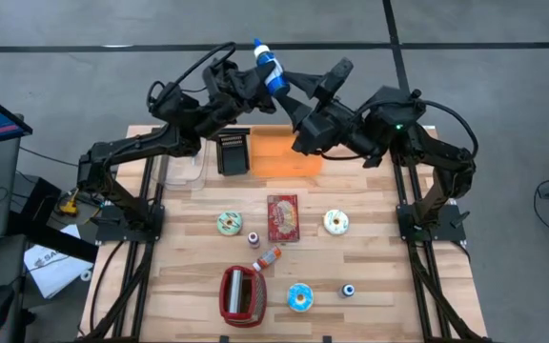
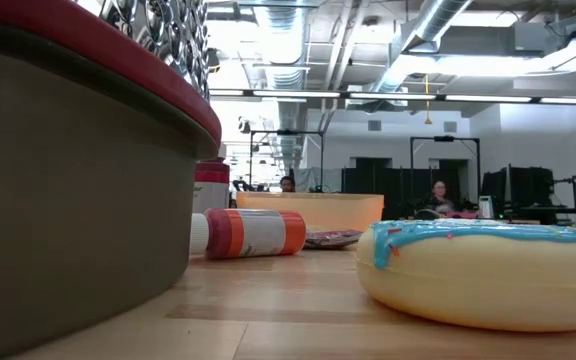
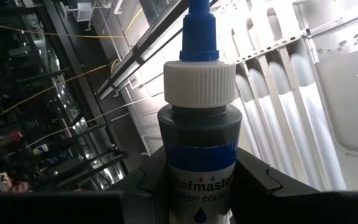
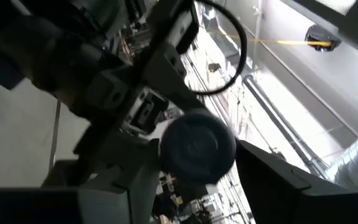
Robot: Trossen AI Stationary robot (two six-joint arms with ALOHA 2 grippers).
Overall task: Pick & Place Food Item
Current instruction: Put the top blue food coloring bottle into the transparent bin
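A dark blue food-colouring bottle with a white cap and blue nozzle is held high above the table's far edge, nozzle up and slanting toward the far left. My left gripper is shut on its body; in the left wrist view the bottle fills the middle. My right gripper comes from the right at the bottle's lower end, and its wrist view shows the round base between its fingers. Neither gripper shows in the low view. My left gripper pinches the bottle's labelled body, below the shoulder, between its two fingers. The fingers slant upward and lie along the bottle, one on each side. The bottle is lifted clear, nozzle uppermost. My right gripper has the bottle's bottom end between its two fingers, which stand against both sides of the round base. The fingers come from the table's right, about level, and look along the bottle from below.
On the table lie an orange bin, a clear tub, a black holder, a red snack packet, three toy donuts, a red basket and a small orange-and-white bottle.
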